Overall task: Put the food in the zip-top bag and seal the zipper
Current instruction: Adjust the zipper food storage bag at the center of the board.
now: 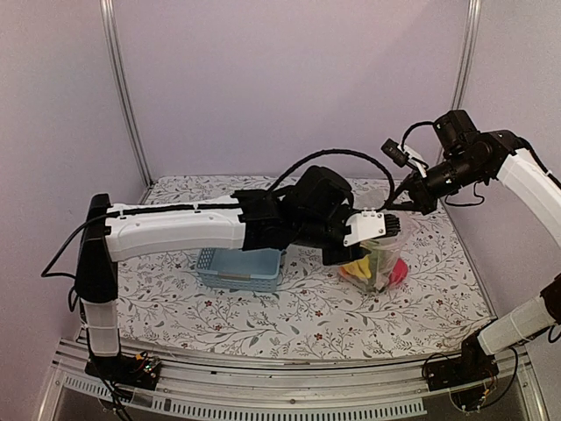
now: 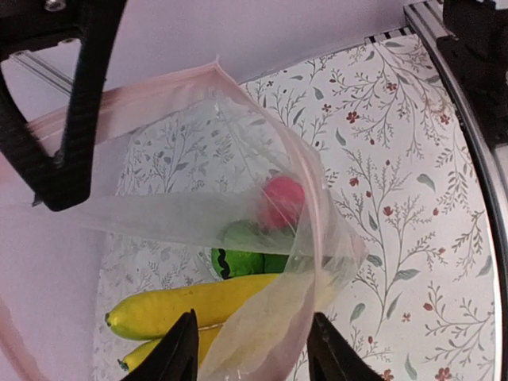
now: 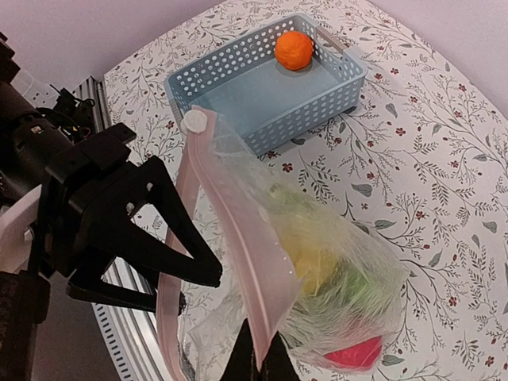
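Observation:
The clear zip-top bag (image 1: 383, 256) hangs upright over the cloth, mouth open, with a pinkish zipper strip (image 3: 230, 238) and a white slider (image 3: 194, 121). Inside are yellow bananas (image 2: 198, 305), a green piece (image 2: 242, 260) and a red piece (image 2: 282, 200). My right gripper (image 3: 263, 359) is shut on the zipper strip and holds the bag up. My left gripper (image 2: 252, 349) is open, with the bag's other mouth edge lying loose between its fingers (image 2: 181, 349). An orange (image 3: 294, 49) lies in the blue basket (image 3: 317, 103).
The light-blue slatted basket (image 1: 238, 268) stands left of the bag, partly under my left arm (image 1: 175, 228). The floral cloth (image 1: 289, 320) covers the table. A metal rail (image 1: 289, 377) runs along the near edge, and walls stand close behind and to the right.

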